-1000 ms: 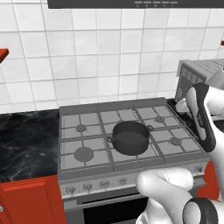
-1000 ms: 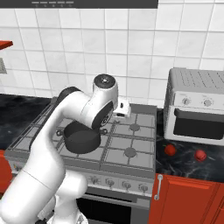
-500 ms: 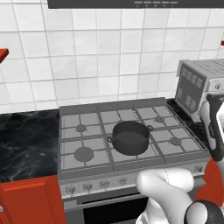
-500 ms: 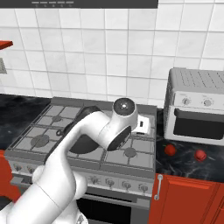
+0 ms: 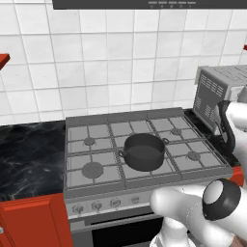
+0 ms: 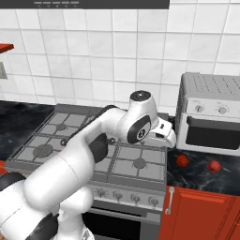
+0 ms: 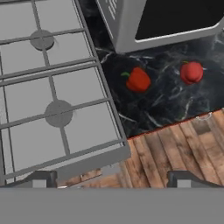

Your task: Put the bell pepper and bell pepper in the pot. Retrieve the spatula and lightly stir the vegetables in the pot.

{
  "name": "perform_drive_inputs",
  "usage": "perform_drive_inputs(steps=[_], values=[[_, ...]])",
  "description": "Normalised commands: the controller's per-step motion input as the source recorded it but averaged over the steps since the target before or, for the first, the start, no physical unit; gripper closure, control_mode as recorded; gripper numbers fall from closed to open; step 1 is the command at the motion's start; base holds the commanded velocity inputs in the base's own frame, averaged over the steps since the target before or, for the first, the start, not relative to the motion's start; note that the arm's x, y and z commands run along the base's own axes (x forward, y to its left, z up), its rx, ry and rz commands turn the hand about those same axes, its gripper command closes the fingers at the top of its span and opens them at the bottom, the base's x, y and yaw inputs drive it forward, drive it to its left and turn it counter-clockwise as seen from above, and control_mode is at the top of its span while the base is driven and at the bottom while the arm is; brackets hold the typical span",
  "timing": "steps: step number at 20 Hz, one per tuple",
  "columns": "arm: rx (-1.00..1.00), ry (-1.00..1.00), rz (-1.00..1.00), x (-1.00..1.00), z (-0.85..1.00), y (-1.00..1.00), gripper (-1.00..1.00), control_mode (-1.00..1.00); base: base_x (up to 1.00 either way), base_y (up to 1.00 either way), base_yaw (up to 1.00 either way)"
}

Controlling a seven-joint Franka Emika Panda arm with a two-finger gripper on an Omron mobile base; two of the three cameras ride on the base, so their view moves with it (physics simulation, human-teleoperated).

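Black marble counter to the right of the stove carries both bell peppers: the nearer bell pepper lies just beside the stove's edge, the second bell pepper further right, the two apart and both in front of the toaster oven. Back on the stove the pot sits on a central burner and looks to hold nothing. Above the stove's right front corner hangs the gripper, jaws spread wide and holding nothing; in the hand view the nearer pepper lies ahead and slightly right of the fingertips, so reaching it looks to call for a forward-right descent
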Motion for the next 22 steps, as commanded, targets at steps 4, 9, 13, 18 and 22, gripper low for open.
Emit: perform_drive_inputs(steps=[4, 9, 13, 18, 22], values=[[-0.04, -0.04, -0.05, 0.04, -0.36, -0.5, -1.0, -1.0, 0.0, 0.0, 0.0], [0.0, -0.01, 0.11, 0.06, -0.33, -0.41, -1.0, -1.0, 0.0, 0.0, 0.0], [0.0, -0.14, 0.34, 0.0, -0.23, -0.36, -1.0, -1.0, 0.0, 0.0, 0.0], [0.0, 0.01, 0.31, 0.17, -0.25, -0.35, -1.0, -1.0, 0.0, 0.0, 0.0], [0.0, 0.1, 0.19, 0.44, -0.15, -0.31, -1.0, -1.0, 0.0, 0.0, 0.0]])
